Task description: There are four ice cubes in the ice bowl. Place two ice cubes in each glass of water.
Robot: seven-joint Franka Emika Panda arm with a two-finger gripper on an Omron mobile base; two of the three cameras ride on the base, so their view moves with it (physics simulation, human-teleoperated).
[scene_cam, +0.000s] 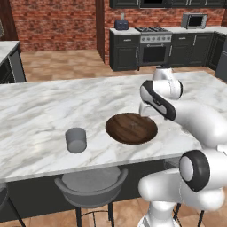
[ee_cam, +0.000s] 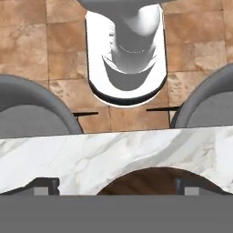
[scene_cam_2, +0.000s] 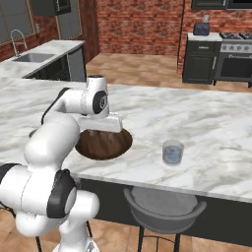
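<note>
From the camera behind the arm's left side, a long marble counter (scene_cam: 44,111) runs across the room, and the ice bowl (scene_cam: 131,128), dark brown and shallow, sits near its front edge. Well to the bowl's left stands one glass of water (scene_cam: 76,139), a short grey tumbler, apart from everything else. The white arm bends over the bowl's right rim, its hand hanging just above the far right edge of the wood; the fingers themselves are hidden behind the hand here. I cannot pick out any ice cubes in the bowl from this side. A grey stool (scene_cam: 91,188) is tucked under the counter below the tumbler. From the right-hand camera, the bowl (scene_cam_2: 105,144) lies half covered by the arm's hand, which hovers directly over its back part. The other glass of water (scene_cam_2: 173,152), bluish and translucent, stands to the bowl's right near the front edge, clearly apart from it, with a second stool (scene_cam_2: 165,209) beneath. Looking along the hand, the gripper (ee_cam: 113,187) has its two dark fingertips (ee_cam: 43,186) spread wide, nothing between them but the near rim of the bowl (ee_cam: 141,182) and pale marble. Beyond the counter's edge are the tiled floor and two grey seat backs.
</note>
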